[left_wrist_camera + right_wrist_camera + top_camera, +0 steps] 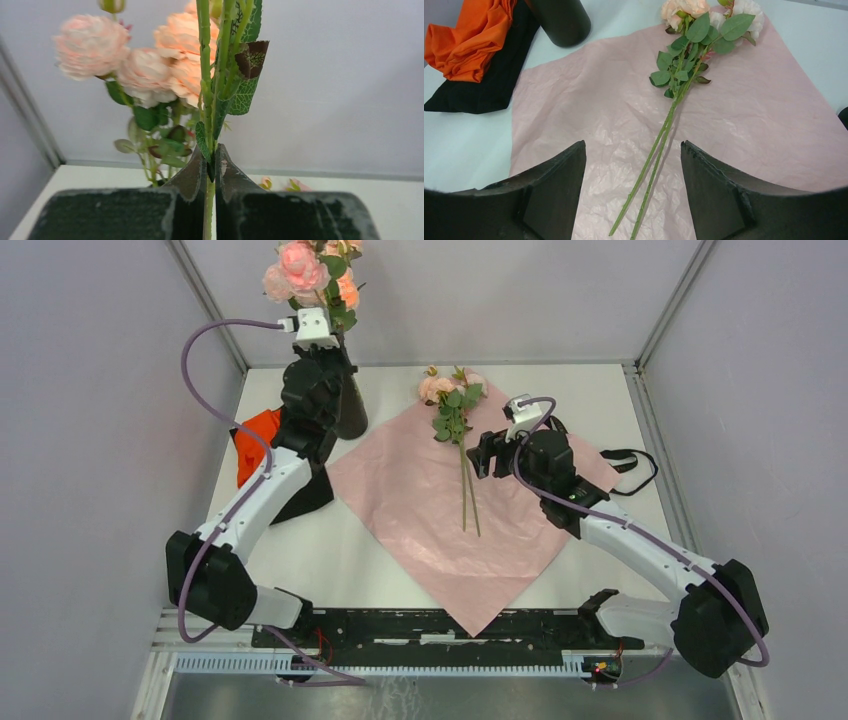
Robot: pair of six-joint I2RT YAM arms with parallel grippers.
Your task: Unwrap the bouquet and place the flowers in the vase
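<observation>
The pink and peach artificial roses [310, 275] are in two lots. One bunch stands upright at the far left of the white table [330, 560]. Its thin green stem [205, 75] is pinched between the pressed-together jaws of the left gripper [210, 159], right above the tall matte-black cylindrical vase [352, 412]. The other sprig [684, 55], with green leaves and two long stems, lies flat on the crumpled pink wrapping paper [420, 500], blooms towards the far side. The right gripper [633, 146] hangs over those stems with its jaws spread wide, gripping nothing.

We cannot tell whether the raised stem reaches into the vase. From above the left arm hides the mouth of the vase, and the wrist view cuts the stem off below the fingers. The blooms there are blurred.

Just left of the vase, an orange-red cloth [469, 40] lies on a flat black cloth [489, 85].
</observation>
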